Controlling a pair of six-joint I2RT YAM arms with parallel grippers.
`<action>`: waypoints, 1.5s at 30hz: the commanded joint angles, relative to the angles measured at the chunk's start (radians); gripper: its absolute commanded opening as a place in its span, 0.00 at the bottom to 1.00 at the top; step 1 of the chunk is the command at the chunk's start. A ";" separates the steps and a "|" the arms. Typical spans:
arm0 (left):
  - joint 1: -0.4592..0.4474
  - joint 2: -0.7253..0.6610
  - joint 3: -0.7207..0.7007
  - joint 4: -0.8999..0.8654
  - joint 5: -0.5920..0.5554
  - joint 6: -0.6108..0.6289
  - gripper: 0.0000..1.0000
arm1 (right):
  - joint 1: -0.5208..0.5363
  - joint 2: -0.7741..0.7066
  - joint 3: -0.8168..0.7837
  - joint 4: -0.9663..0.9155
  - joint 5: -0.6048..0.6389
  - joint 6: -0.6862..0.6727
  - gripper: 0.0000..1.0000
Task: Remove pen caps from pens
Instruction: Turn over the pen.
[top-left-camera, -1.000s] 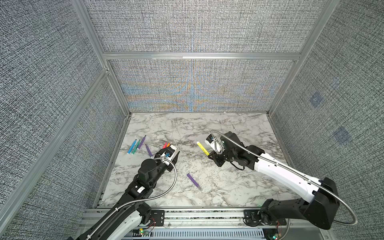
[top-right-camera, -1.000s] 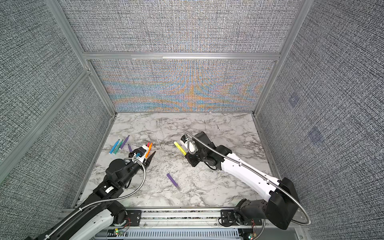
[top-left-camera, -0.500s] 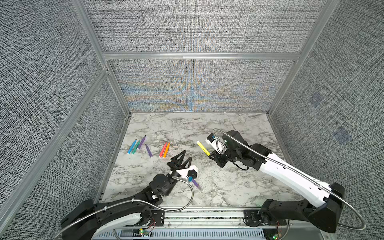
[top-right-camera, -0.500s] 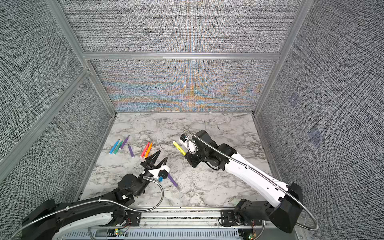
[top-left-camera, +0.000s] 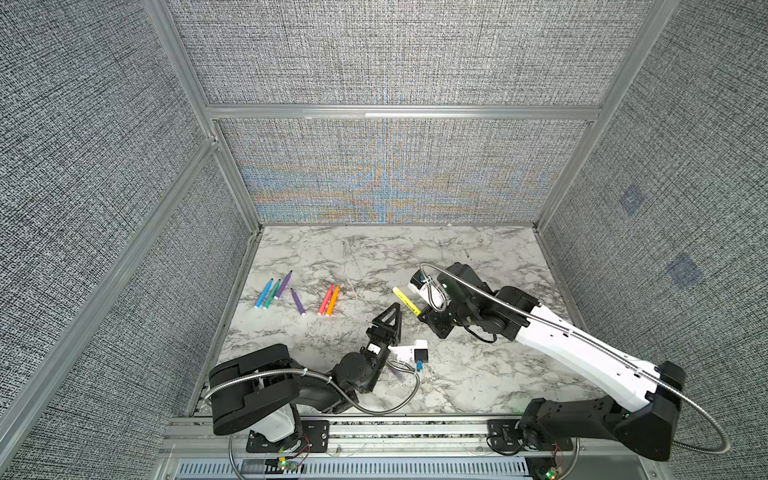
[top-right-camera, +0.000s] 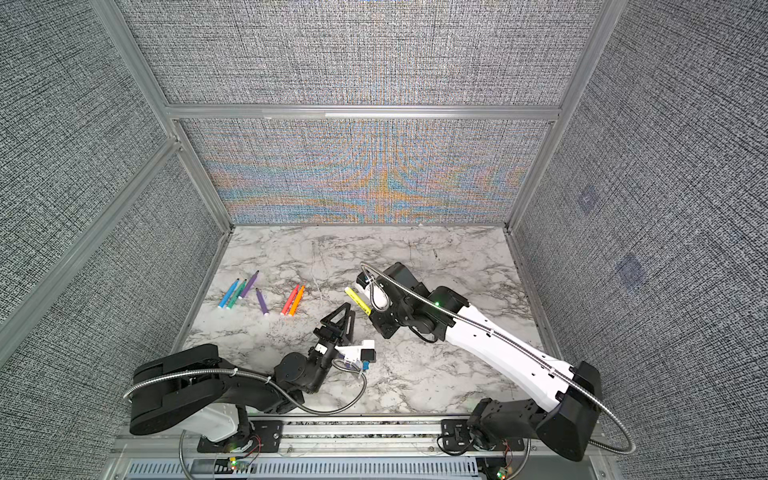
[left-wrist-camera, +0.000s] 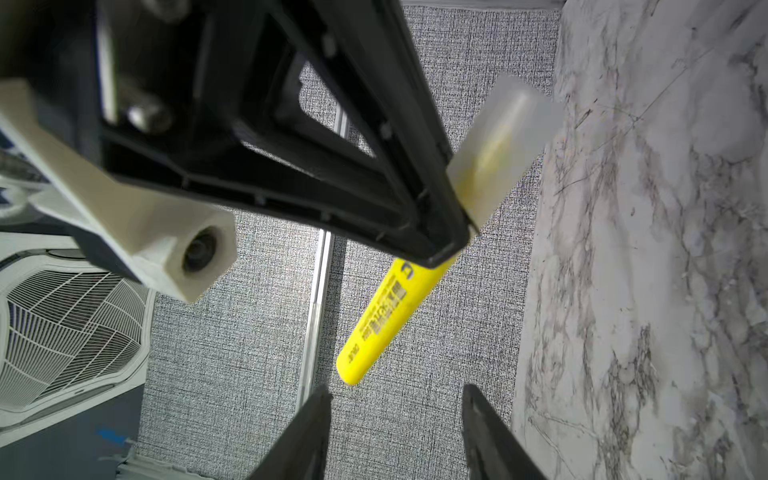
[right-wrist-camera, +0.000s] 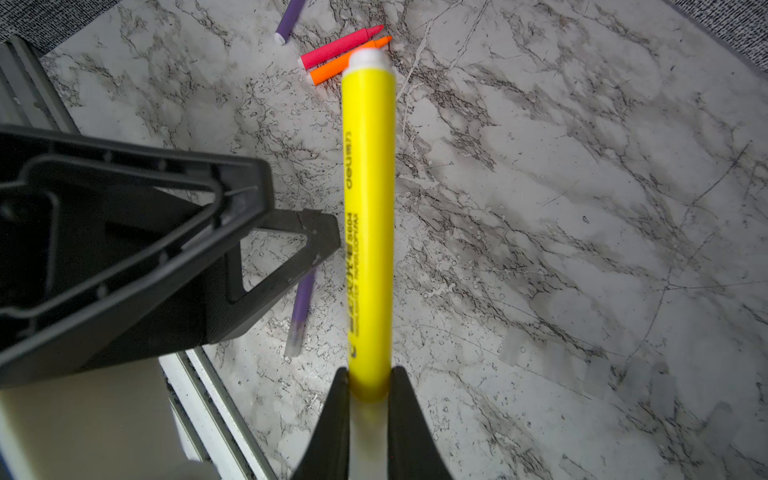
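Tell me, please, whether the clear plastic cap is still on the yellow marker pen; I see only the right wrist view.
Observer: Yes; the left wrist view shows the clear plastic cap on the yellow marker pen, jutting out beyond the right gripper.
Operator: Is the other arm ready to take the barrel?
Observer: The left gripper is open, close to the pen's blunt end.
Operator: Are any pens outside my view?
Observer: A slim blue marker pen and a slim teal marker pen lie side by side near the left wall.
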 joint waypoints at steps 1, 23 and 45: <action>-0.006 -0.016 0.010 0.089 0.000 0.024 0.51 | 0.010 0.009 0.012 -0.021 -0.003 -0.005 0.00; -0.003 0.015 0.032 0.089 -0.001 0.021 0.04 | 0.103 -0.018 0.030 -0.111 0.043 -0.023 0.00; -0.009 -0.108 -0.015 0.087 0.034 -0.283 0.00 | 0.100 -0.480 -0.120 0.146 0.252 0.008 0.50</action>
